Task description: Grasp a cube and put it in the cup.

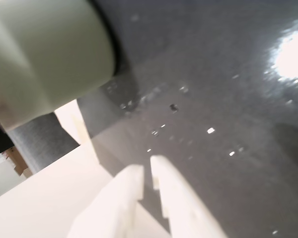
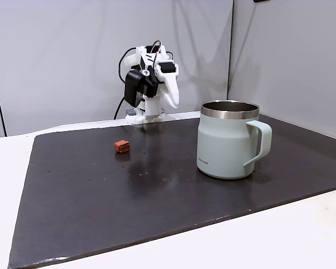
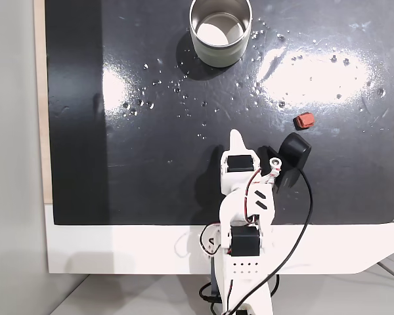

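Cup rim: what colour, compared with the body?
Bare steel-silver rim on the cup, above a pale mint-green body. Clearest in a fixed view from the side.

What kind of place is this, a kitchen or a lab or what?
Probably a small robotics test bench, not a kitchen: a white hobby arm sits on a dark mat with a cube and a mug, before plain grey partition walls.

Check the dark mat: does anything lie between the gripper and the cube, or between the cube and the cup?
Nothing visible does. The cube lies alone on bare mat, apart from the gripper; the mat between the cube and the cup holds only droplets.
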You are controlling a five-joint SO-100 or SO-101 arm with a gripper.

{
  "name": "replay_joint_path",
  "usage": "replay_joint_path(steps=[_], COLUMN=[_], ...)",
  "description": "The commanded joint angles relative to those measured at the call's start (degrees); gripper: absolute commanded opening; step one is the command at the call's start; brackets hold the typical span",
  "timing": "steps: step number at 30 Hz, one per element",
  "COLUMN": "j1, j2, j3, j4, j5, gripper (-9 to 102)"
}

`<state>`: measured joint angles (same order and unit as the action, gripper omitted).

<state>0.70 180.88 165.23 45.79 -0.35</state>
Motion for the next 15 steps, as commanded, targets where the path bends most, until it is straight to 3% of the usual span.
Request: replay_joint_path(steps=[1, 15], j1=[0.53, 11.87], j2=[-4.31, -25.84], j3=[-10.99, -44.65], j4=[1.14, 17.40], j5=[-1.14, -5.19], gripper=[0, 0])
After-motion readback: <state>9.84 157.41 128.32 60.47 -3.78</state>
